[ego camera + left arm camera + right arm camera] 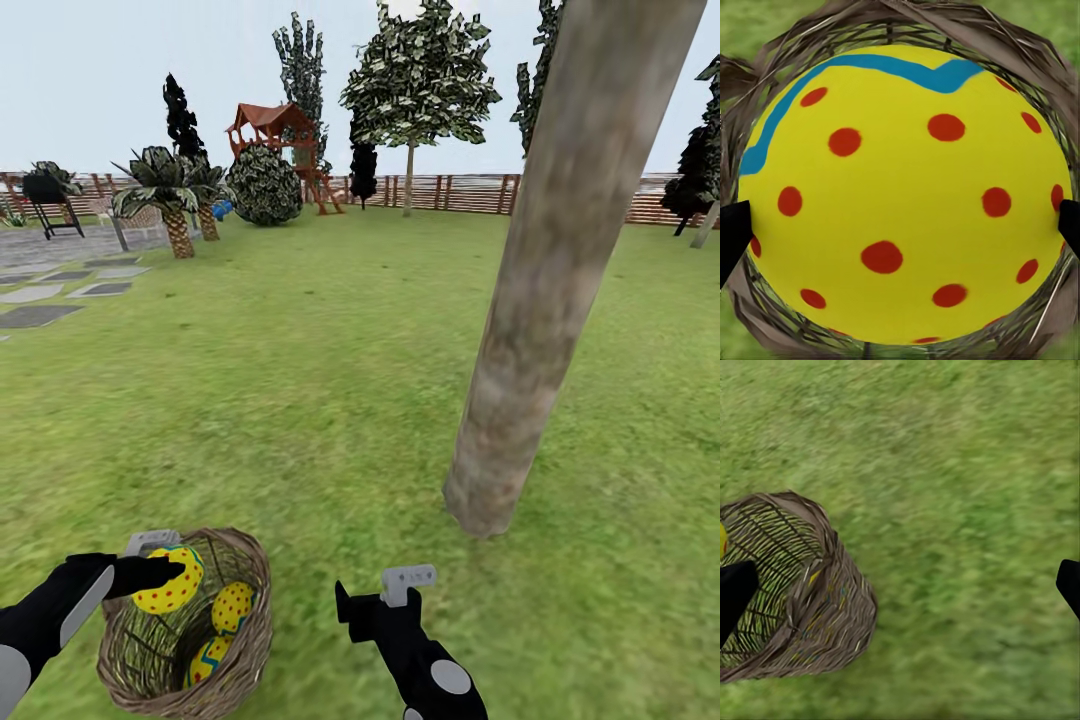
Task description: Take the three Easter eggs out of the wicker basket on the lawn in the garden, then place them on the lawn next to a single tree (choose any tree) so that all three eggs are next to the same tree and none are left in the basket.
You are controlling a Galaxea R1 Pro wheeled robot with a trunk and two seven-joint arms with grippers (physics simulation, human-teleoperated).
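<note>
Left claw (165,572) pinching an egg (172,581) over the basket (240,660), two eggs (232,606) inside, right claw (375,590) spread above grass (300,400), tree trunk (560,280) near

The wicker basket (186,625) sits on the lawn (330,400) down at the near left, and the tree (560,270) rises just beyond it to the right. One egg (170,580) is over the basket's left rim, in the left gripper (160,572); two more eggs (232,606) (208,660) lie inside the basket, one nearer than the other. The right gripper (385,598) hangs over the grass just right of the basket, short of the trunk. Far back left stand a palm (170,200) and a playhouse (280,140); the fence (450,190) runs behind it all.
</note>
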